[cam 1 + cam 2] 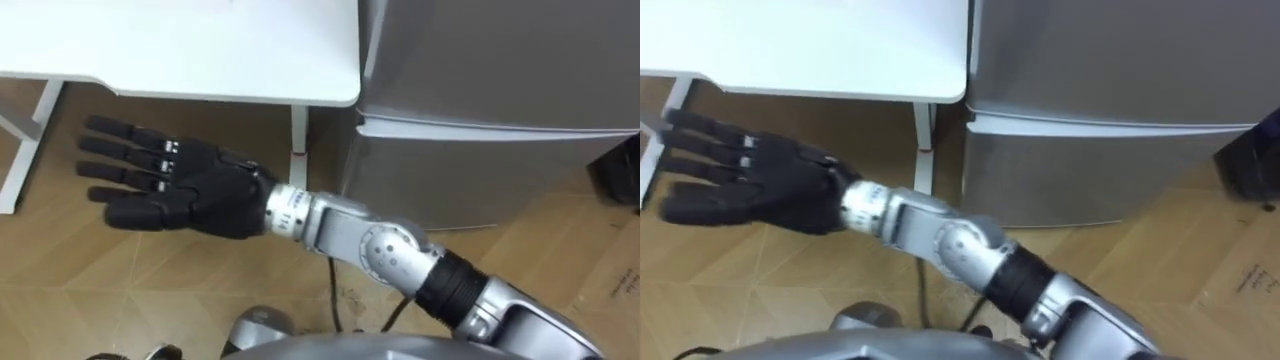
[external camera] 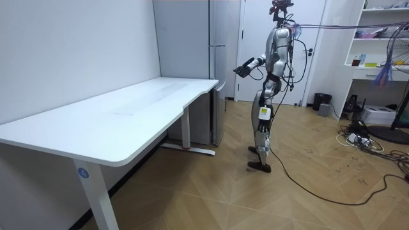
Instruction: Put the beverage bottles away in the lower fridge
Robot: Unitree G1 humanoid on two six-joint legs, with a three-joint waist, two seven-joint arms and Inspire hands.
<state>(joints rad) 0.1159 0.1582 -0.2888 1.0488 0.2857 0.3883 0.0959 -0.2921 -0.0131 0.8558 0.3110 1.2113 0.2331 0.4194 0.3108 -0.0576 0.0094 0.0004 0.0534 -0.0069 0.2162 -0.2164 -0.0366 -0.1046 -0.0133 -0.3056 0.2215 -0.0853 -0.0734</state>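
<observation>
Fridge (image 1: 480, 170) cut off at top, right edges.

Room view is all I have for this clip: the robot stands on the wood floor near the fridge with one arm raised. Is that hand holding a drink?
Observer: No. In the eye views the right hand is flat, with its fingers straight and spread, and holds nothing.
Operator: Where does it reach?
Observer: Across to the robot's left, over the floor, short of the edge of the white table and not toward the fridge.
Operator: Is the lower fridge door open yet?
Observer: Slightly. The lower door sits ajar under the upper door, and only the upper one is shut.
</observation>
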